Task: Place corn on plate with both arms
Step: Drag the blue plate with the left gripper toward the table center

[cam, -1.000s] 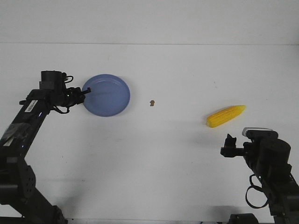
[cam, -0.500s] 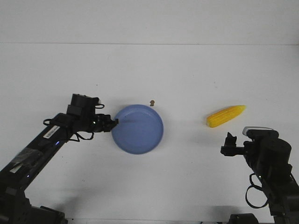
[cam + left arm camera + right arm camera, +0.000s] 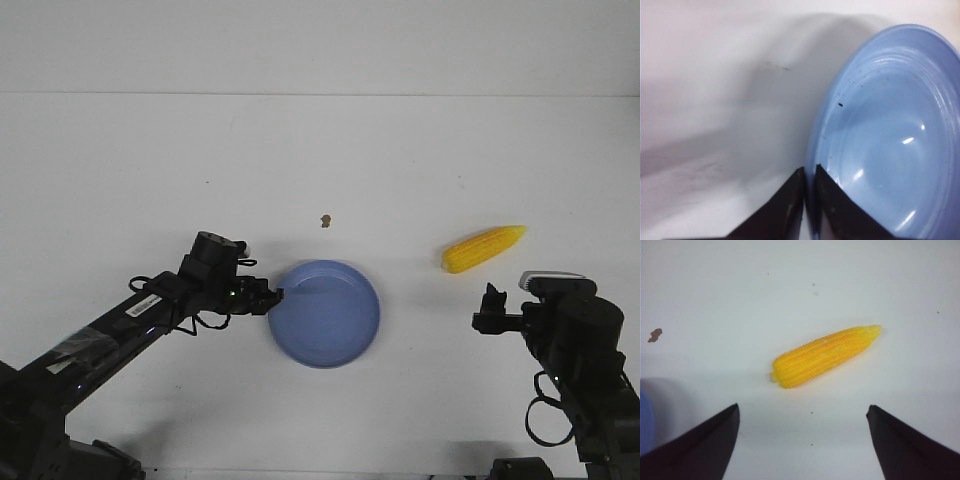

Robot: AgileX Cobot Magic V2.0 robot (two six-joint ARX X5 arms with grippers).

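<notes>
The periwinkle-blue plate (image 3: 328,313) lies near the middle of the white table. My left gripper (image 3: 274,296) is shut on its left rim; the left wrist view shows the rim (image 3: 816,131) pinched between the two black fingers (image 3: 809,172). The yellow corn (image 3: 483,248) lies bare on the table at the right, its tip pointing right and away. My right gripper (image 3: 487,305) is open and empty, a short way nearer than the corn. In the right wrist view the corn (image 3: 824,356) lies ahead of the spread fingers (image 3: 802,412).
A small brown speck (image 3: 325,221) lies on the table beyond the plate, also in the right wrist view (image 3: 655,334). The table's far edge runs along the back wall.
My left gripper has dragged the plate from the far left toward the table's middle and nearer to me. The right arm and the corn have not moved.
</notes>
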